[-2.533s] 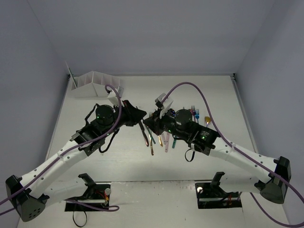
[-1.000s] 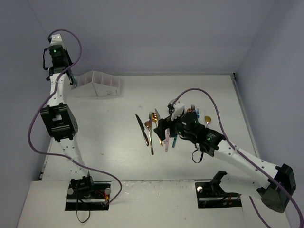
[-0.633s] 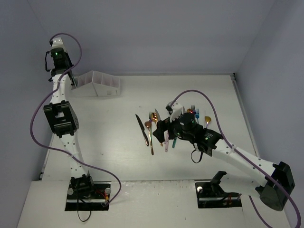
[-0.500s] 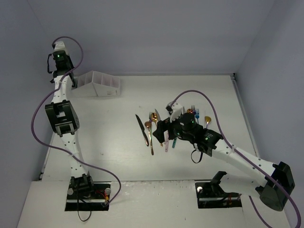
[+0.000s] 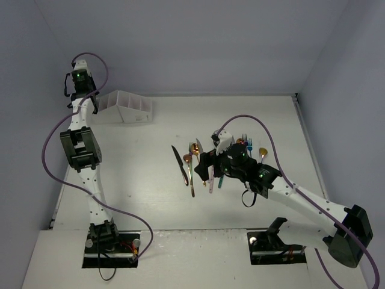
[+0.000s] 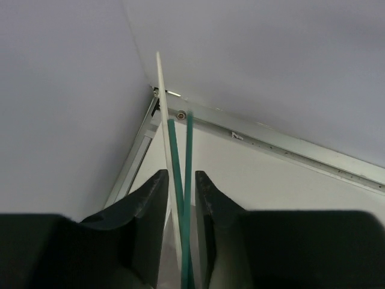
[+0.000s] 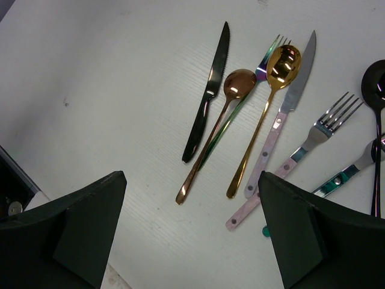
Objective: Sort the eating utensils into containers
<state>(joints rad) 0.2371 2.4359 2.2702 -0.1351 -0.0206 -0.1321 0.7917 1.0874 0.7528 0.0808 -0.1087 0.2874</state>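
The eating utensils (image 5: 195, 162) lie in a row mid-table: a black knife (image 7: 207, 102), a copper spoon (image 7: 216, 126), a gold spoon (image 7: 264, 108), and a pink-handled knife (image 7: 280, 132) and fork (image 7: 301, 150). My right gripper (image 7: 191, 175) hovers open above their handle ends, holding nothing. The containers, a white rack (image 5: 123, 107), stand at the far left. My left gripper (image 5: 86, 99) points mostly sideways over the rack's left end. In the left wrist view two slim teal handles (image 6: 187, 156) stand between its fingers (image 6: 150, 198) beside a white stick. The jaws are narrowly open, with gaps either side.
A blue fork (image 5: 243, 139) and another gold spoon (image 5: 263, 152) lie just beyond my right arm. A black spoon (image 7: 376, 90) and a teal-handled piece (image 7: 343, 174) sit at the right edge of the right wrist view. Walls close off the left and far sides.
My left arm has swung from the utensil pile to the far-left rack and sunk well down toward it, and its jaws have parted. My right gripper has sunk and shifted over the utensils.
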